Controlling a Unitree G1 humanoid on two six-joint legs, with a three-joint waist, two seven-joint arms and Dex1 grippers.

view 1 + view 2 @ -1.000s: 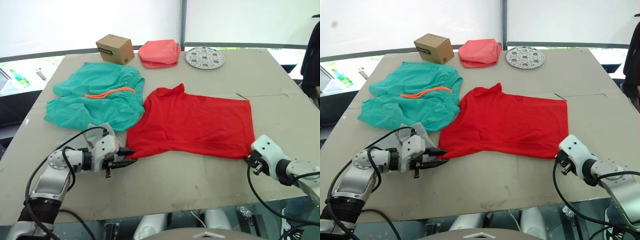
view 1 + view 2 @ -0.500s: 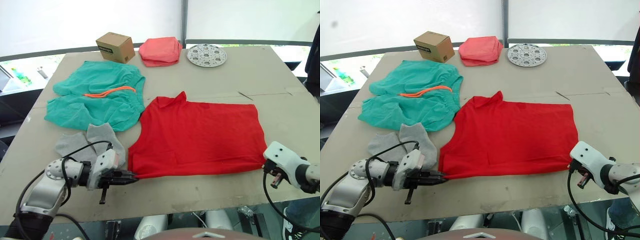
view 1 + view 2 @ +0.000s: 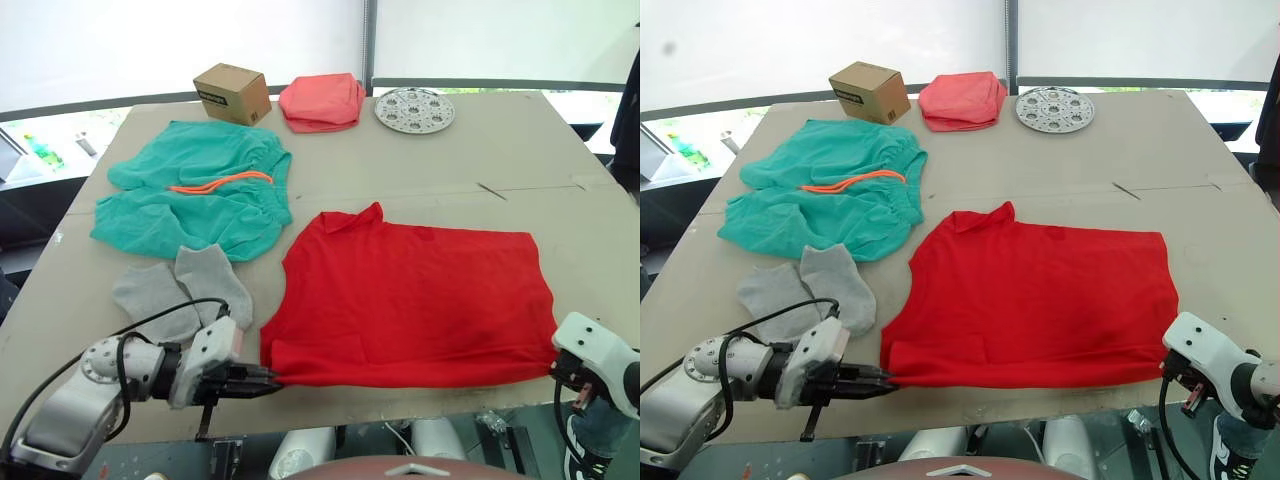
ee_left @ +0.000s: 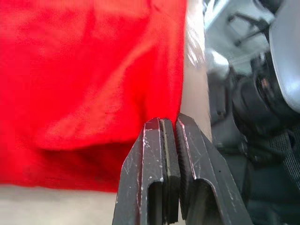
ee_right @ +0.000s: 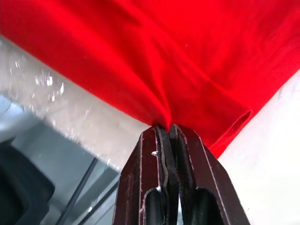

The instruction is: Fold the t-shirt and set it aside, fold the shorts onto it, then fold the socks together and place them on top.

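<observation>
A bright red t-shirt (image 3: 415,295) lies spread flat near the front edge of the tan surface (image 3: 430,165), its collar toward the left and one side stretched along the edge. The left gripper (image 3: 268,379) has its jaws closed tight on the near-left corner of the shirt, a fold of red cloth pinched between the two black fingers (image 4: 154,164) in the left wrist view. At the opposite corner, the right gripper (image 5: 168,130) is likewise clamped on the shirt, its jaws pressed together with the fabric bunching into them right at the edge of the surface; in the head views the white housing of that arm sits just beyond the shirt's near-right corner. The teal-green shorts (image 3: 195,195), orange drawstring showing, lie spread on the left half of the surface behind the shirt and just apart from it. The two grey socks (image 3: 185,290) lie side by side, touching, between the shorts and the left arm. Along the far edge sit a small cardboard box (image 3: 232,93), a folded salmon-pink cloth (image 3: 322,101) and a round perforated metal disc (image 3: 414,109).
</observation>
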